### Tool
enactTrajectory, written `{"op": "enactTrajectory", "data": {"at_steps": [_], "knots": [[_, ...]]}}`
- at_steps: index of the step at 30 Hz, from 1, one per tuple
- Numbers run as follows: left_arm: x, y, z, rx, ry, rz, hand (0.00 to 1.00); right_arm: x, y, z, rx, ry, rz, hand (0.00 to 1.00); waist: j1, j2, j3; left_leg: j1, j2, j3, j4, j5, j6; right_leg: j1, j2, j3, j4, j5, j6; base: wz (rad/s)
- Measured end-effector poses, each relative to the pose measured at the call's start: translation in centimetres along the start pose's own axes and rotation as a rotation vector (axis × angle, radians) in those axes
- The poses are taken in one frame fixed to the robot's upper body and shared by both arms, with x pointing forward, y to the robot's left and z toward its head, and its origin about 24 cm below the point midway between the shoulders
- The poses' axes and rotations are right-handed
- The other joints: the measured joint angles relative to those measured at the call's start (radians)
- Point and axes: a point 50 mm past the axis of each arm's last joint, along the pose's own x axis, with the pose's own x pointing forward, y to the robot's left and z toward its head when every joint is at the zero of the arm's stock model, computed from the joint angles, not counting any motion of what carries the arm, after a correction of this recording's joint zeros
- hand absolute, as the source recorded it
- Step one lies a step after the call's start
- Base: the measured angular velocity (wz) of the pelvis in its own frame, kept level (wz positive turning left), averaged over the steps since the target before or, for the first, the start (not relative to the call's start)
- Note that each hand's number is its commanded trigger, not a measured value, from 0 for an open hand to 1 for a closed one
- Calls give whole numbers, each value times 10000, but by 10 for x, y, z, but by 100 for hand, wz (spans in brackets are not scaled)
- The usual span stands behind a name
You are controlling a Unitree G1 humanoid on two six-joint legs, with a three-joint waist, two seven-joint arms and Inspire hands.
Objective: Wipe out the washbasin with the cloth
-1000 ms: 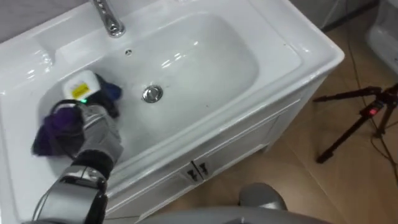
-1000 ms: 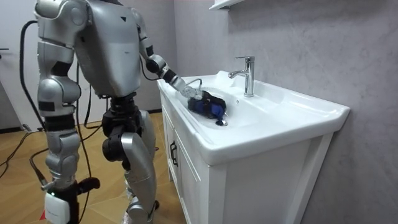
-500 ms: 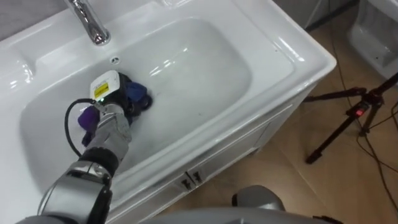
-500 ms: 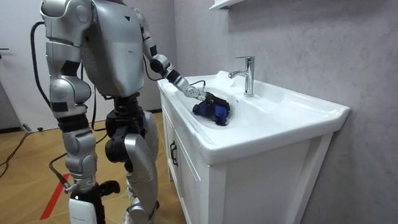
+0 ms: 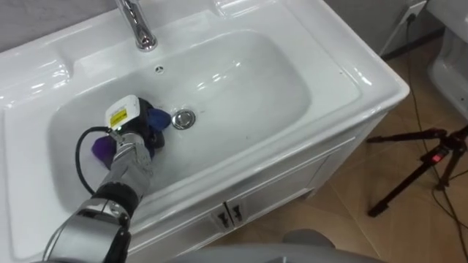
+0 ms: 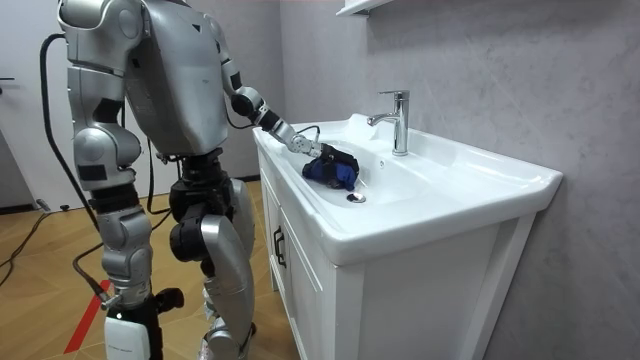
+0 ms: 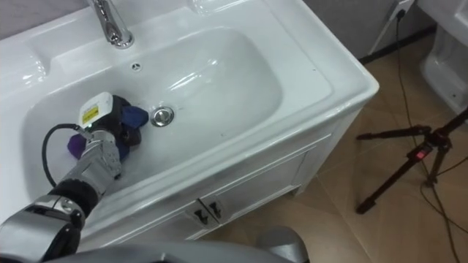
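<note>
left hand point(image 5: 130, 150) low in basin point(image 5: 241, 66), on blue-purple cloth point(image 5: 156, 120), clasp cannot be told | cloth just left of drain point(image 5: 183, 118) | faucet point(image 5: 139, 25) behind | tripod point(image 5: 439, 155) on floor, right | room view: right hand point(image 6: 130, 318) hangs beside leg

The front of the left hand point(image 5: 130, 152) is buried in the blue and purple cloth point(image 5: 159, 119) just beside the drain point(image 5: 183, 118) of the basin point(image 5: 365, 79), so its grasp cannot be read. Much of the cloth is covered by that hand. The faucet point(image 5: 140, 28) is cut off by the top edge a little above its base, and the basin's left rim is cropped by the left edge. A black tripod point(image 5: 413, 166) is clipped by the right edge. In the room view the right hand point(image 6: 122, 335) is cut by the bottom edge and is too small to be read.
</note>
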Motion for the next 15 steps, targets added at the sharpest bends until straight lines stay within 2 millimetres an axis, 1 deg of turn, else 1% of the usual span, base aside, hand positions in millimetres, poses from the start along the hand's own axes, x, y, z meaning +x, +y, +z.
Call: {"op": "enactTrajectory", "data": {"at_steps": [7,11,13,14,15], "knots": [[-1,-3,0,-442,142,-252,100,0,5,6,-170,-362,88,0,-43,-11,27,236,-9,-25,-7,0,2,277,11,39,-164,-33,36,1],[1,-1,0,-1140,323,-420,100,0,11,7,-347,-468,223,0,-116,-33,46,263,-10,-25,-6,0,1,242,6,35,-131,-88,32,1],[1,-2,3,-1568,387,-630,100,-1,12,9,-341,-525,251,0,-323,-51,57,242,-10,-38,-10,0,1,270,-9,-18,-136,-95,37,4],[1,-2,4,-1655,362,-675,100,-1,12,9,-341,-525,254,0,-351,-61,63,235,-10,-38,-7,0,1,266,-10,-16,-133,-95,37,3],[1,-2,9,-1800,285,-785,100,-1,12,10,-336,-553,263,0,-445,-91,83,206,-10,-40,2,0,1,255,-13,-22,-137,-95,37,0]]}}
